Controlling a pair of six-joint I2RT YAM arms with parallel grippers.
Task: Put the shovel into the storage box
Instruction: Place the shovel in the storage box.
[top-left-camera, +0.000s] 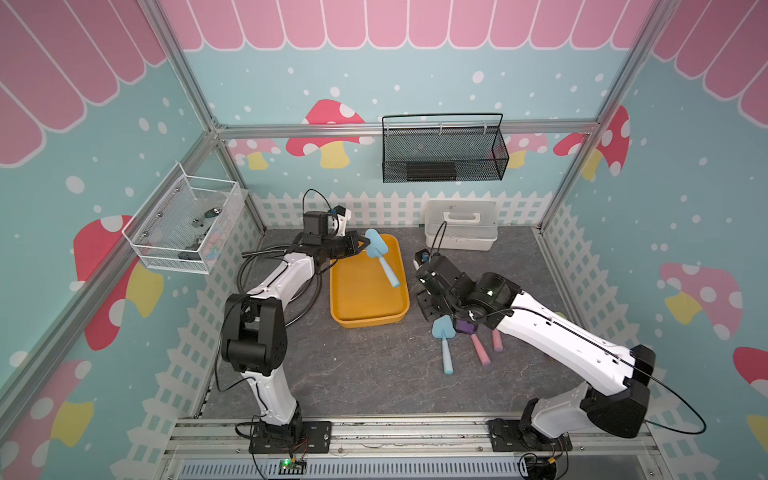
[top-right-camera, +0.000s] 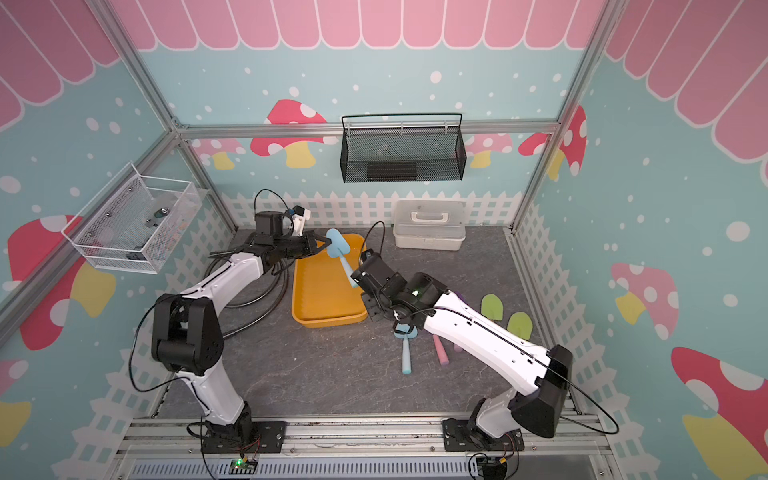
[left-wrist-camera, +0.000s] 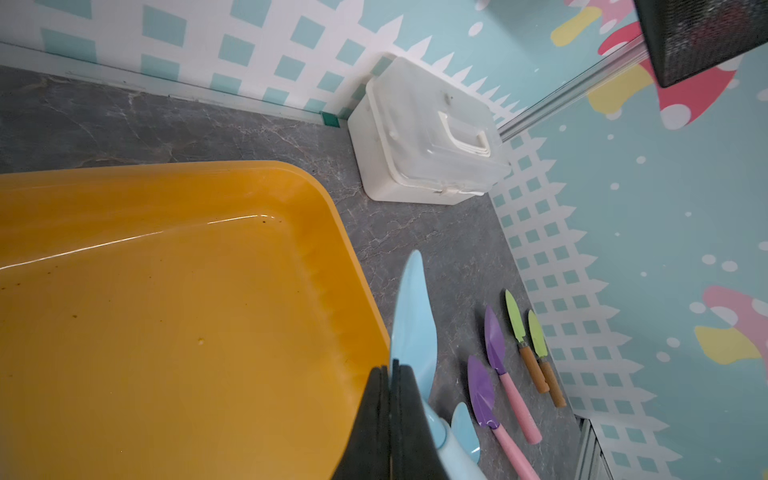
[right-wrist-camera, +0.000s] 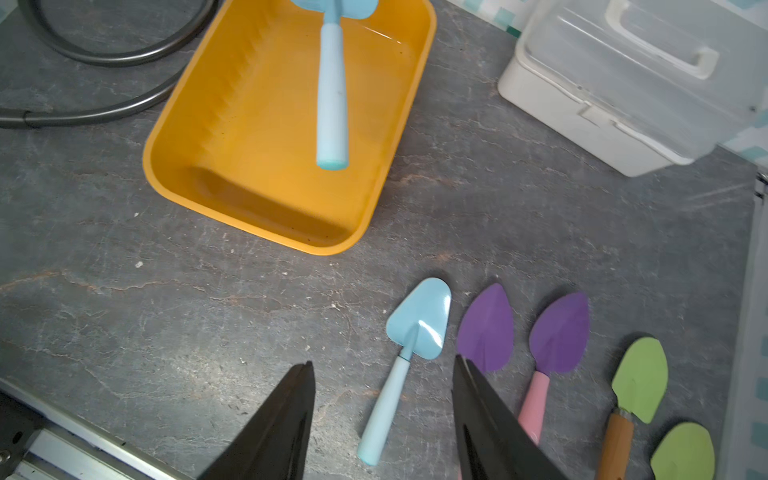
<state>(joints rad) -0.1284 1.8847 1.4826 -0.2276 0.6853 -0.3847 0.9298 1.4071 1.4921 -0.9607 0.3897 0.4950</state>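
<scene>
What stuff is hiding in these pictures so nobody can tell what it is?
White wire basket: contents too small and blurry in both top views.
White case: shut, cloudy lid hides the inside.
Held blue shovel: right wrist view's edge cuts off its blade; the bottom edge cuts off most of its handle in the left wrist view.
Green shovels: right arm nearly covers them in a top view.

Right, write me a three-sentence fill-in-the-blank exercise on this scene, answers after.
The left gripper grips a light-blue toy shovel by its ____ above the yellow-orange rectangular plastic storage box.
The right gripper hangs with jaws ____ over a second light-blue shovel lying on the grey table.
Beside that one lie two purple-bladed shovels with ____ handles.
Missing: blade; open; pink.
</scene>
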